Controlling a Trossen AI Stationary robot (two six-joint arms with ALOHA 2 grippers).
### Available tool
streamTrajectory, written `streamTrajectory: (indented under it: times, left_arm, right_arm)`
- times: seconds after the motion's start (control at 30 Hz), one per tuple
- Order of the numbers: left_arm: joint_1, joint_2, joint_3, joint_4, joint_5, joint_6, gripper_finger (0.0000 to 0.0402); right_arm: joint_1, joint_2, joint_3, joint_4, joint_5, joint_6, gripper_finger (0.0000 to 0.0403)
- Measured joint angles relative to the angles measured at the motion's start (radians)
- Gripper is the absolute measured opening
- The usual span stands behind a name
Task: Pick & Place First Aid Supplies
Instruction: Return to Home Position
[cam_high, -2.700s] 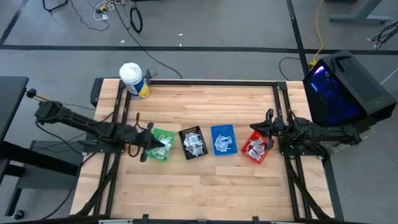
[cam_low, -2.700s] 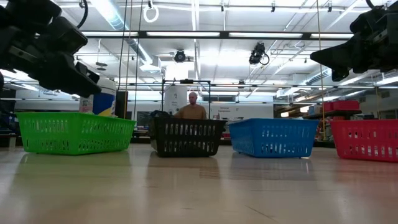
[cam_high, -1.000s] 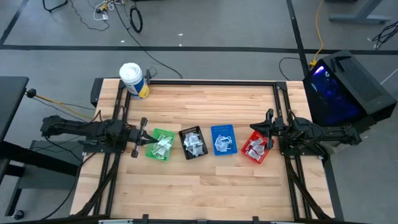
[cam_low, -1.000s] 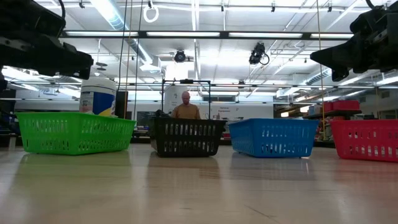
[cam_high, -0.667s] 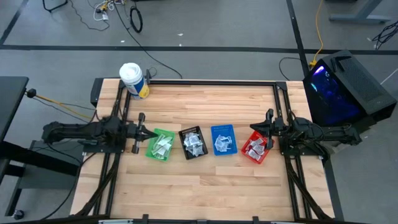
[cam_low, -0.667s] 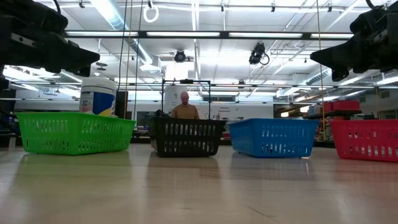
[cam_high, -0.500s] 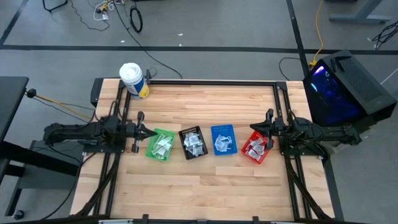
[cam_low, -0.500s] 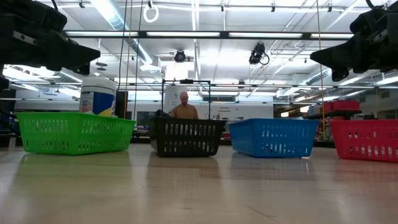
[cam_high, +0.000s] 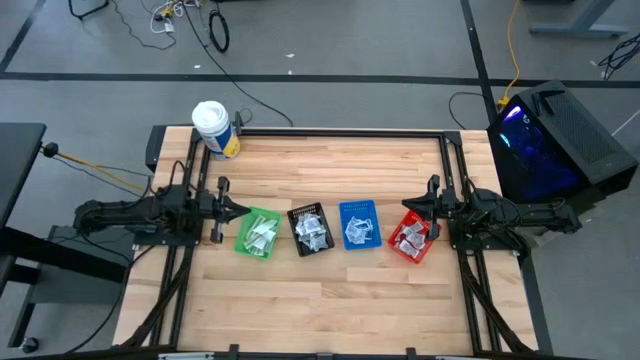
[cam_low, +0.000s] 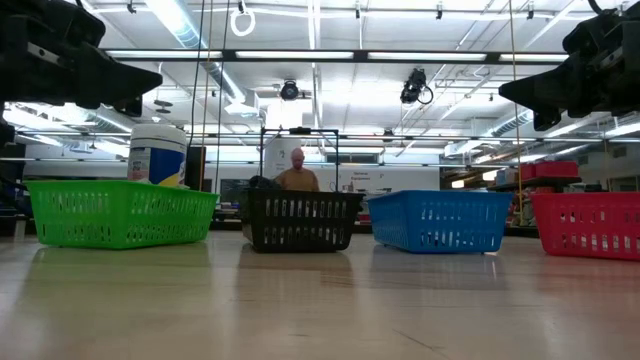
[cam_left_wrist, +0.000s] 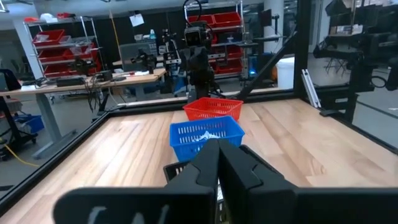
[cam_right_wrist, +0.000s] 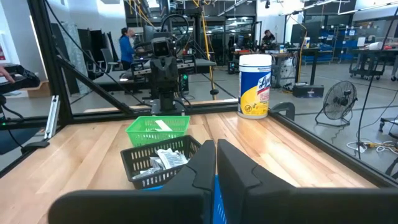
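Note:
Four small bins stand in a row across the table's middle: green (cam_high: 246, 240), black (cam_high: 299, 244), blue (cam_high: 358, 208) and red (cam_high: 424, 252). The first aid supplies, small white and silvery sachets (cam_high: 312, 229), lie inside each of them. My left gripper (cam_high: 243, 212) hovers level and shut above the green bin's left edge, pointing right. My right gripper (cam_high: 406, 207) hovers level and shut beside the red bin's far corner, pointing left. Both show shut and holding nothing in their wrist views: my left gripper (cam_left_wrist: 217, 152) and my right gripper (cam_right_wrist: 215, 149).
A white tub with a yellow-blue label (cam_high: 214, 128) stands at the table's far left corner. Black frame rails (cam_high: 340, 133) run along the table's far and side edges. Bare wood lies in front of and behind the bins. A person (cam_low: 298, 172) is in the room beyond.
My left gripper has drawn back from over the green bin toward the table's left edge, swung a little toward the far edge and levelled out, staying shut. My right arm has kept still.

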Motion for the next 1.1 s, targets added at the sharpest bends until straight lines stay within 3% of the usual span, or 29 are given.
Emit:
streamTrajectory:
  times: [0.27, 0.57, 0.93, 1.1]
  left_arm:
    - [0.000, 0.000, -0.001, -0.001, 0.000, -0.013, 0.0004]
    - [0.000, 0.004, -0.003, 0.026, -0.005, -0.026, 0.0039]
    - [0.000, 0.005, -0.003, 0.031, -0.005, -0.026, 0.0044]
    - [0.000, 0.005, -0.002, 0.018, -0.026, 0.083, 0.0044]
  right_arm:
    - [0.000, 0.000, 0.000, 0.000, 0.000, 0.000, 0.0023]
    - [0.000, 0.000, 0.000, 0.000, 0.000, 0.000, 0.0023]
    - [0.000, 0.000, 0.000, 0.000, 0.000, 0.000, 0.0023]
    - [0.000, 0.000, 0.000, 0.000, 0.000, 0.000, 0.0023]
